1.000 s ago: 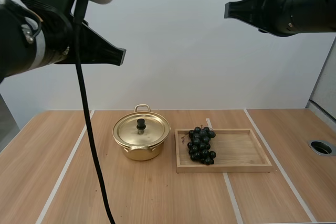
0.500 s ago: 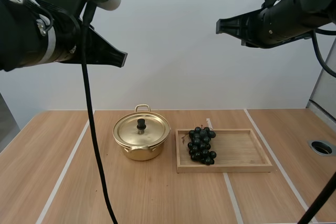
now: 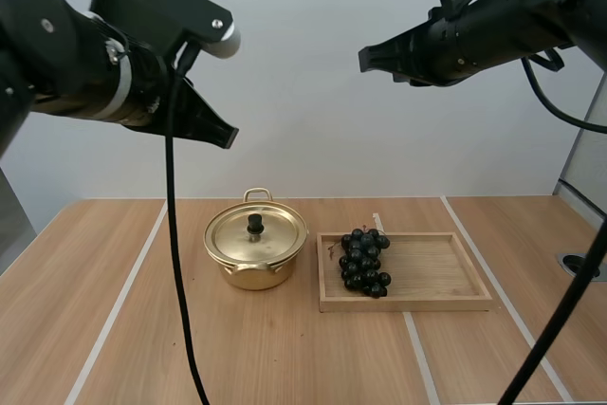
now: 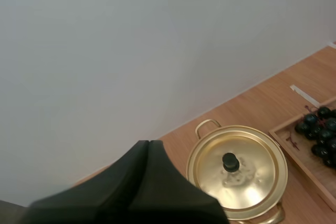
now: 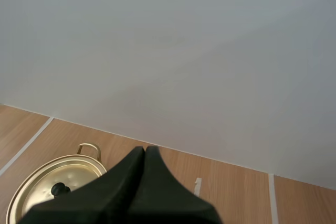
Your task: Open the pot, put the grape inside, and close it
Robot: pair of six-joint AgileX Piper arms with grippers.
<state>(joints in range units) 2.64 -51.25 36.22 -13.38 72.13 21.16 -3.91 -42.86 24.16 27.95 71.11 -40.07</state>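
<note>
The left gripper (image 3: 230, 138) hung high above the table (image 3: 285, 358), its two black fingers pressed together into one dark wedge with nothing between them. Well below its tips, and slightly toward the right arm's side, stood the gold-coloured pot (image 3: 256, 253). Its lid (image 3: 273, 234) was seated on it, with the black knob (image 3: 254, 224) upright at the lid's middle. In the left wrist view the pot lay beyond the closed tips, with one loop handle on its far rim. The right gripper (image 3: 362, 59) was raised as high, well apart from the left one, and its fingers were likewise closed together and empty. Far beneath its tips the bunch of grapes (image 3: 364, 263) lay in the wooden tray (image 3: 432, 272), at the tray's end nearest the pot. The tray sat just beside the pot. Both grippers pointed inward, toward the space above the pot and grapes.
</note>
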